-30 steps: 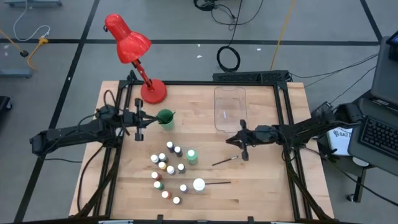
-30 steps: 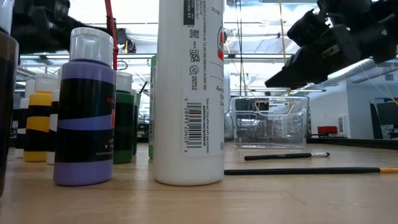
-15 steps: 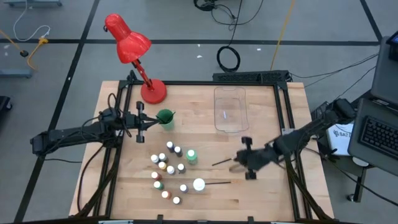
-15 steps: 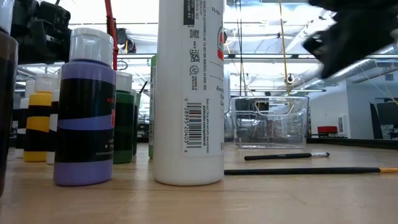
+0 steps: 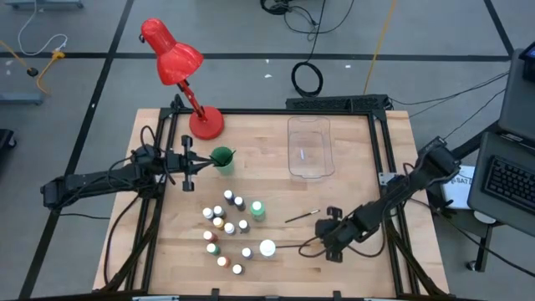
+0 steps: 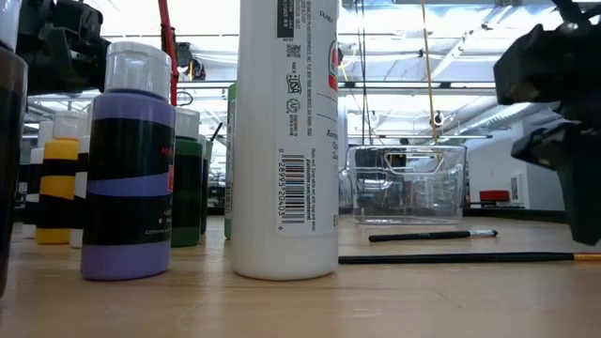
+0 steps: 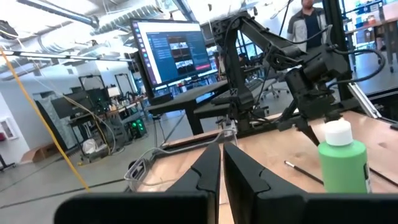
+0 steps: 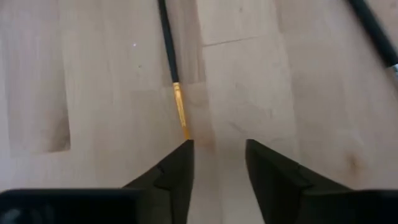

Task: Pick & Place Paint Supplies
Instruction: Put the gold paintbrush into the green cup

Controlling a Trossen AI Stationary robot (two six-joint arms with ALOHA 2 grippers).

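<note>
The right claw [image 8: 216, 163], fingers apart, hangs over a long brush's [image 5: 291, 246] gold end; the brush lies across the counter [image 5: 359, 167], pointing at the white bottle [image 5: 267, 248]. A shorter brush [image 5: 302, 216] lies near. The left claw [image 5: 194, 164], closed and empty, waits beside the cup [image 5: 222, 158].

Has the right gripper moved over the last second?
Yes. The right gripper has moved from beside the clear bin toward the table's near edge, down over the long brush's tip.

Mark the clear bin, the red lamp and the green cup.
clear bin [image 5: 309, 149], high view, its bare floor.
red lamp [image 5: 171, 56], high view, its shade.
green cup [image 5: 222, 159], high view, its rim.
</note>
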